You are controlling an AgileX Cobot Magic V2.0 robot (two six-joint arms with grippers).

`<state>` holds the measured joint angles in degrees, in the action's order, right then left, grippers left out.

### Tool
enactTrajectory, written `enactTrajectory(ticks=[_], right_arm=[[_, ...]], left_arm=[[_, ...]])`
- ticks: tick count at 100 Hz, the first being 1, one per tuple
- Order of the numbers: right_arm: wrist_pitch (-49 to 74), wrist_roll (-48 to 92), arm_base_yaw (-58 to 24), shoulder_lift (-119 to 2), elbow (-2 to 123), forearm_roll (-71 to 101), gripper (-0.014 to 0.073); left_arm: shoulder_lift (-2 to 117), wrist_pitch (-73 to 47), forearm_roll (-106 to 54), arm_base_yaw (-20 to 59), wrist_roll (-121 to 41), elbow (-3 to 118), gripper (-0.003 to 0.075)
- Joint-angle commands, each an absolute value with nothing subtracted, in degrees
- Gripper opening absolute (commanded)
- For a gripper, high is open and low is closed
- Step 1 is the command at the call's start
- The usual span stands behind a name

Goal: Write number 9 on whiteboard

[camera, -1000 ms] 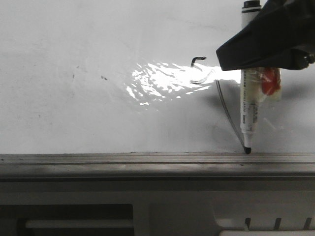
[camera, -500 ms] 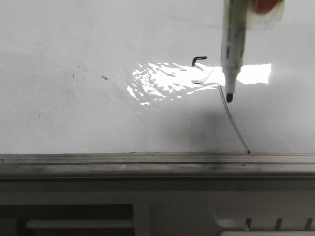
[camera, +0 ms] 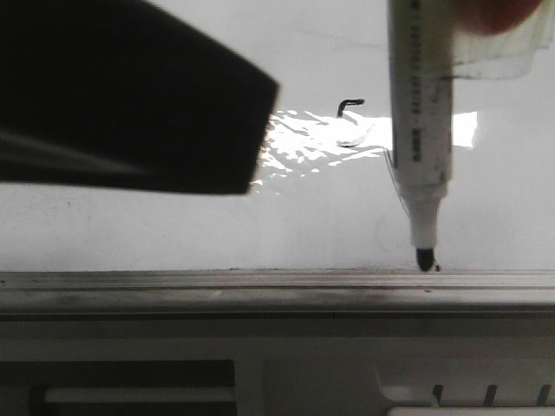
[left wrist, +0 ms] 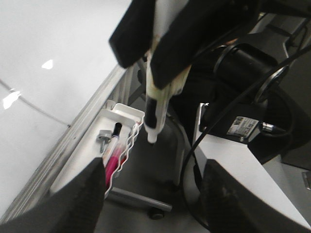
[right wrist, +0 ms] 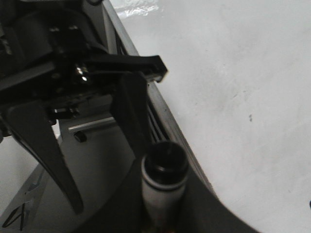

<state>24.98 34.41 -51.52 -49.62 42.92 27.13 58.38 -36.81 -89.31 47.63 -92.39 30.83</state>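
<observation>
The whiteboard fills the front view, with its grey metal edge strip along the near side. The number 9 shows as a small hooked curl; its faint tail is mostly hidden behind the marker and ends in a dot. My right gripper is shut on a white marker and holds it upright, black tip just beside the dot. My left gripper is open and empty, off the board's edge. One finger blocks the front view's upper left.
A white wire tray holding a pink marker and a small metal part hangs by the board's edge. The right arm's dark body and cables are close to the left gripper. A grey slotted panel lies below the board.
The marker lifted off the board after the tail stroke, then dropped again so its tip is by the end dot. My left gripper's finger has come into the front view at upper left.
</observation>
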Motion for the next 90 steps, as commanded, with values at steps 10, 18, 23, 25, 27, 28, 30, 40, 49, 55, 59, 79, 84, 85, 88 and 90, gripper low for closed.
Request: enactTrajectory(ticks=[10,18,23,25,27,28,30,40,49,55,59,79,84,85,88,90], right_arm=[[20.0,35.03,-55.5,-49.36,45.01,30.44,-0.0077],[17.9,35.03,-57.65,-49.36,45.01,30.92,-0.0077],[16.77,35.03,-58.77,-49.36,45.01,30.92,-0.0077],[16.35,35.03,-59.19,-49.36,45.01,30.92,-0.0077],[15.94,35.03,-59.6,-49.36,45.01,30.92,-0.0077],[15.82,35.03,-59.73,-49.36,45.01,30.92,-0.0077],[15.64,35.03,-60.07,-49.36,45.01,30.92,-0.0077],[15.37,35.03,-61.06,-49.36,45.01,30.92,-0.0077],[15.48,35.03,-61.42,-49.8,45.01,31.33,-0.0077],[15.71,35.03,-61.42,-50.42,45.01,32.24,-0.0077],[16.03,35.03,-61.42,-50.53,45.01,32.57,-0.0077],[18.9,35.03,-61.42,-52.8,44.88,33.0,-0.0077],[19.31,35.03,-61.42,-53.29,44.88,33.43,-0.0077],[19.31,35.03,-61.42,-53.29,44.88,33.6,-0.0077],[19.31,35.03,-61.42,-53.29,44.88,33.84,-0.0077],[19.31,35.03,-61.42,-53.29,44.88,33.84,-0.0077]], left_arm=[[63.89,-44.78,-96.65,47.72,-99.57,34.29,0.04],[65.8,-46.62,-96.65,47.72,-101.62,34.68,0.04],[66.72,-47.2,-97.5,47.72,-102.58,34.66,0.04],[67.07,-47.17,-97.96,47.72,-102.87,34.66,0.04],[67.24,-47.17,-98.32,47.72,-103.02,34.66,0.04],[67.41,-47.28,-98.75,47.72,-103.16,34.66,0.04],[67.56,-47.22,-99.49,47.72,-103.31,34.66,0.04],[67.69,-47.22,-103.47,47.72,-105.42,34.66,0.04],[67.69,-47.22,-106.64,47.72,-107.12,34.66,0.04],[67.69,-47.22,-106.64,47.72,-107.12,34.8,0.04],[67.69,-47.22,-106.64,47.72,-107.12,34.8,0.04],[67.69,-49.08,-106.64,47.72,-107.12,35.06,0.04],[67.69,-49.08,-106.64,47.72,-107.12,35.06,0.04],[67.69,-49.08,-106.64,47.72,-107.12,35.06,0.04],[67.69,-49.08,-106.64,47.72,-107.12,35.06,0.04],[67.69,-49.08,-106.64,47.72,-107.12,35.06,0.04]])
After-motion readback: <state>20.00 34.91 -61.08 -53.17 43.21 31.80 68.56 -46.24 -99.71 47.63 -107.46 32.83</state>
